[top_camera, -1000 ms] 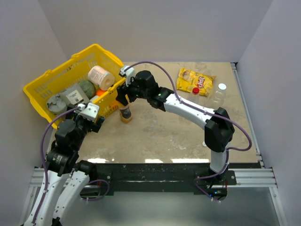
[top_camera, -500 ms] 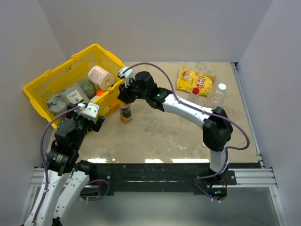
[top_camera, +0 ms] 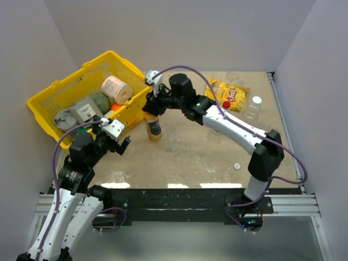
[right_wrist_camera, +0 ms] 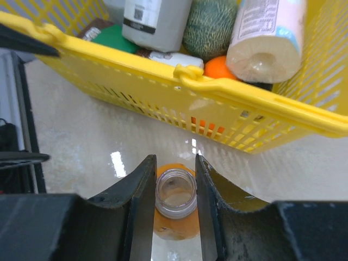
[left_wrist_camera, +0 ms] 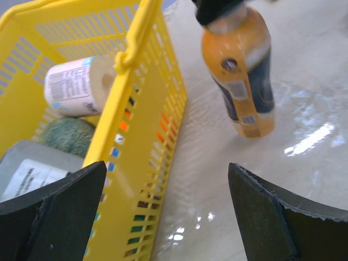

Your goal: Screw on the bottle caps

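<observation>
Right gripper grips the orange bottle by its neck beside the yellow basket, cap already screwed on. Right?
Not quite: the orange bottle has no cap. The right wrist view shows its open mouth, with the neck clamped in the right gripper. The rest holds.

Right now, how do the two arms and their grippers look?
Both the left arm and the right arm have white links and black joints. A purple cable loops along each. A small white camera block sits at each wrist. The fingers are black, flat and tapered.

left arm [top_camera: 73, 168] bent | left gripper [left_wrist_camera: 166, 182] wide open | right arm [top_camera: 228, 122] reaching left | right gripper [right_wrist_camera: 175, 176] clamped on orange bottle [left_wrist_camera: 242, 81] neck
</observation>
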### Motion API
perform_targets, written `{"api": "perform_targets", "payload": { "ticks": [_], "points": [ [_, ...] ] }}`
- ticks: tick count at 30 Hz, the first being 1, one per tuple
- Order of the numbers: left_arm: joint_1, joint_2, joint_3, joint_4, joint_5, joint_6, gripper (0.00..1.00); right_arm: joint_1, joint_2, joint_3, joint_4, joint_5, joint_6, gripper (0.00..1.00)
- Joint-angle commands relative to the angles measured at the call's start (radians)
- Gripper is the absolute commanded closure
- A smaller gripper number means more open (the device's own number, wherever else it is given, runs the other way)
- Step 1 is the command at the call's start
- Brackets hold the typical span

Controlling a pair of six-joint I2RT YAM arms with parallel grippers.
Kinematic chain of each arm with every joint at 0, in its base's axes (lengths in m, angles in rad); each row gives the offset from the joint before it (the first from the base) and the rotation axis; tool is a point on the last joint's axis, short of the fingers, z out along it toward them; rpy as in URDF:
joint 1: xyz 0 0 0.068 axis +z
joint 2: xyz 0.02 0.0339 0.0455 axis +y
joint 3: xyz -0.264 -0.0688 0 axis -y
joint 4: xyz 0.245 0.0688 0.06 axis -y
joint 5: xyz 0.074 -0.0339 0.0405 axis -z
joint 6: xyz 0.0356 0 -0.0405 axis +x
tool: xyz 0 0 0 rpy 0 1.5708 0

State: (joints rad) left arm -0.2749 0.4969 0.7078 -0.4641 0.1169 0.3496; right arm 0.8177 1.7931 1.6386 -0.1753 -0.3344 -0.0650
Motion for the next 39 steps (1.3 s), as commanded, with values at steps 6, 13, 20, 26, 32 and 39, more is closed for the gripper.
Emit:
{"api": "perform_targets", "payload": {
  "ticks": [6,13,20,26,32,39],
  "points": [
    [0.006,0.147,0.047,0.169,0.5,-0.138,0.0,-0.213,-0.225,0.037,0.114,-0.34,0.186,1.0],
    [0.002,0.301,0.088,0.329,0.561,-0.141,0.0,-0.212,-0.308,-0.043,0.158,-0.385,0.257,1.0],
    [-0.05,0.404,0.145,0.435,0.469,-0.143,0.01,-0.213,-0.337,-0.094,0.206,-0.373,0.301,1.0],
    [-0.187,0.457,0.153,0.449,0.463,-0.084,0.04,-0.213,-0.337,-0.109,0.253,-0.364,0.324,1.0],
    [-0.191,0.512,0.148,0.528,0.403,-0.126,0.04,-0.207,-0.336,-0.092,0.283,-0.376,0.35,1.0],
    [-0.19,0.554,0.154,0.602,0.394,-0.139,0.24,-0.207,-0.356,-0.108,0.249,-0.371,0.34,1.0]
  ]
}}
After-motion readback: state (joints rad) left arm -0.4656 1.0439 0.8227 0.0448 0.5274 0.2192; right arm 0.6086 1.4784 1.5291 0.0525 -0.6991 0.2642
